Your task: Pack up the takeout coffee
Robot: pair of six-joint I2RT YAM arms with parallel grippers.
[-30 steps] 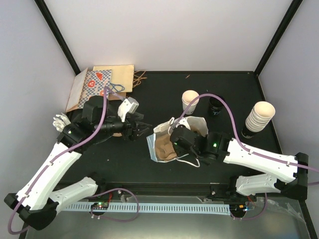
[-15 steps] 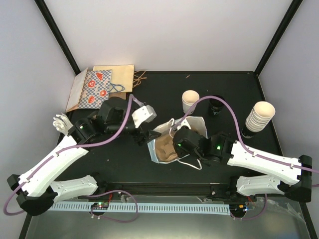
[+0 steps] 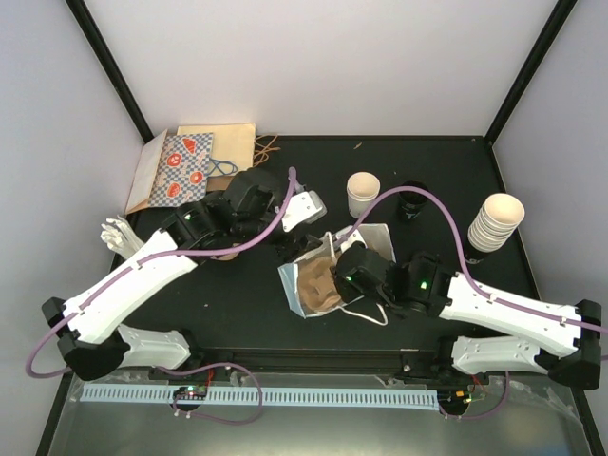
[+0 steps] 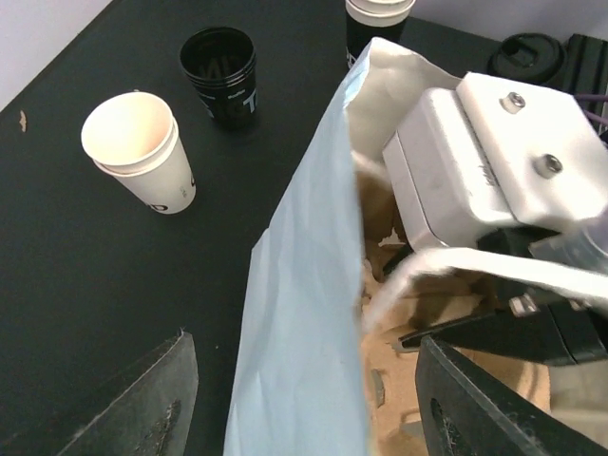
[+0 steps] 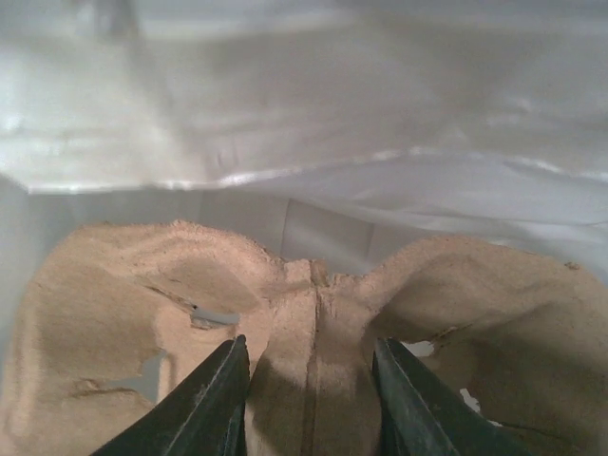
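Carrier (image 5: pixel 114 304) seemingly pinched by right end effector (image 5: pixel 309 353) inside bag (image 4: pixel 304 285)

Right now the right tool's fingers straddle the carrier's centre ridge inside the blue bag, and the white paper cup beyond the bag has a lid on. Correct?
Not quite: the white paper cup has no lid; it stands open, as the left wrist view shows. The rest is right.

Top camera looks straight down from well above the light blue bag (image 3: pixel 291 285); left wrist camera close over its mouth; right wrist camera inside it; all share the brown carrier (image 5: pixel 123 285)
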